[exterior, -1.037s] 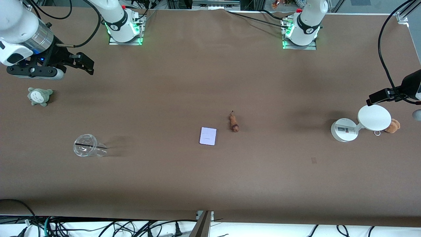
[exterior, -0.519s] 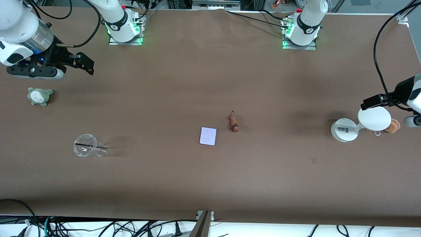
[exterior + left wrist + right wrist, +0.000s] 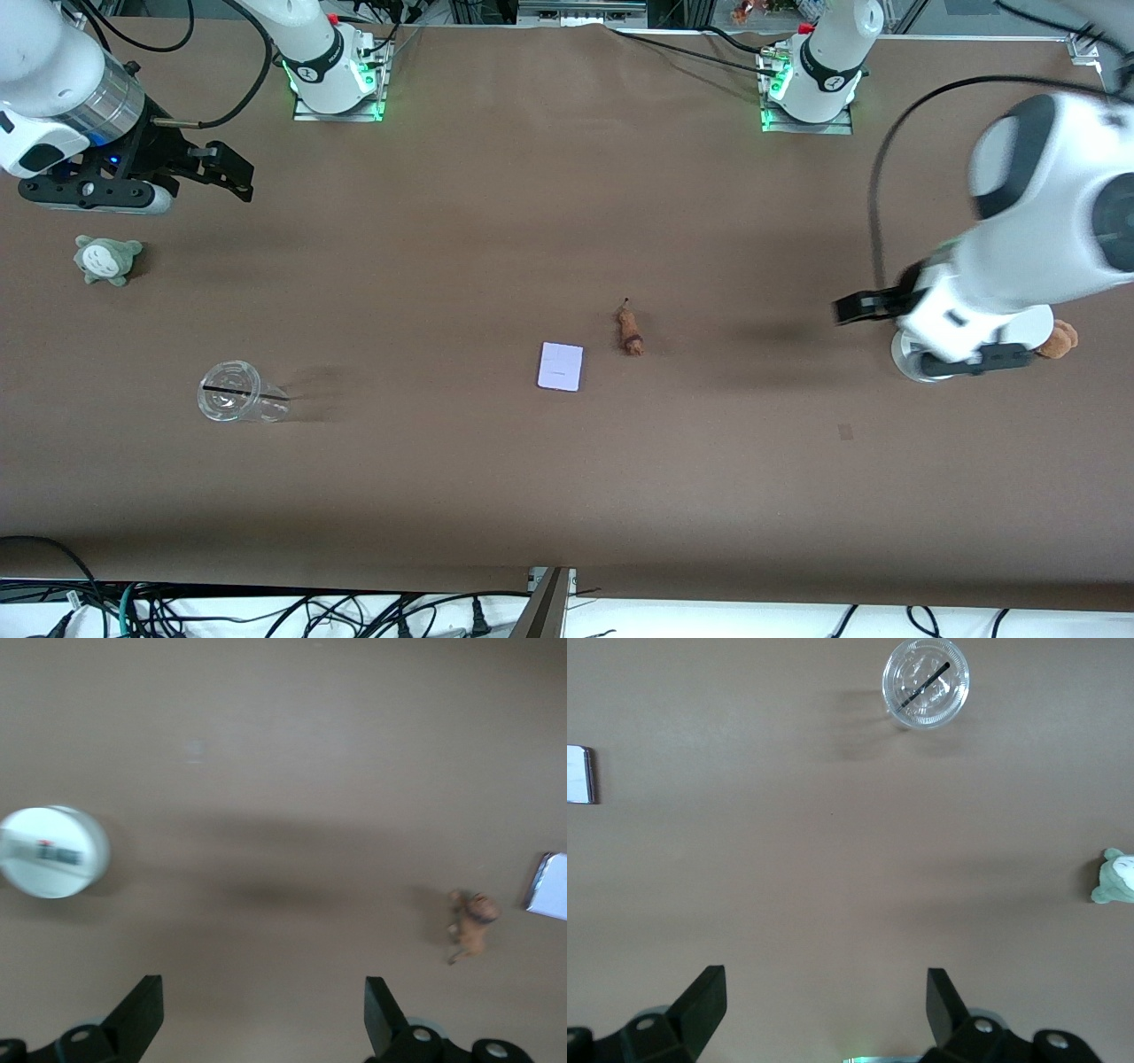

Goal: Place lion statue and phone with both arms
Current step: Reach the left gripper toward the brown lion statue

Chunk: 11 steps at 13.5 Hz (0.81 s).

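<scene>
The lion statue, a tiny reddish-brown figurine, lies near the table's middle. The pale phone lies flat beside it, slightly nearer the front camera and toward the right arm's end. My left gripper hangs open over bare table between the lion and a white stand. In the left wrist view its open gripper holds nothing, with the lion and the phone's edge off to one side. My right gripper waits open over its own end of the table; its wrist view shows the empty gripper and the phone.
A white round stand and an orange-brown plush bear sit under the left arm. A clear plastic cup with a straw and a grey-green plush toy sit at the right arm's end.
The left arm has swung in from the table's end, over the white stand, toward the lion. Its gripper stays open. The right arm has not moved.
</scene>
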Each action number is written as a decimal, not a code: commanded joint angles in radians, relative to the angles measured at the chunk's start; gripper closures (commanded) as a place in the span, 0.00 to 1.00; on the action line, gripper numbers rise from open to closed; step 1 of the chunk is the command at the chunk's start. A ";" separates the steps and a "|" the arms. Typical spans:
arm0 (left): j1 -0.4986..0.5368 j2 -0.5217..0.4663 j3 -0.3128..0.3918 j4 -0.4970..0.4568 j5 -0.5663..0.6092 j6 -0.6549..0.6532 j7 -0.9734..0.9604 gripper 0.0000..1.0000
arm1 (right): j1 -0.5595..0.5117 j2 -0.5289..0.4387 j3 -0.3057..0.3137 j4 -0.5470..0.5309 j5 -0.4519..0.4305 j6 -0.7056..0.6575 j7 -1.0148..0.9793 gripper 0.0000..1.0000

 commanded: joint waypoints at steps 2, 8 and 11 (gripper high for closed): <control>-0.099 0.103 0.013 0.025 -0.039 0.117 -0.060 0.00 | -0.010 -0.006 0.007 -0.003 0.007 0.007 -0.008 0.00; -0.282 0.277 0.022 0.022 -0.019 0.363 -0.234 0.00 | -0.010 0.006 0.009 -0.009 0.007 0.019 -0.008 0.00; -0.332 0.320 0.023 -0.002 -0.001 0.420 -0.252 0.00 | -0.009 0.045 0.015 -0.011 0.008 0.046 -0.010 0.00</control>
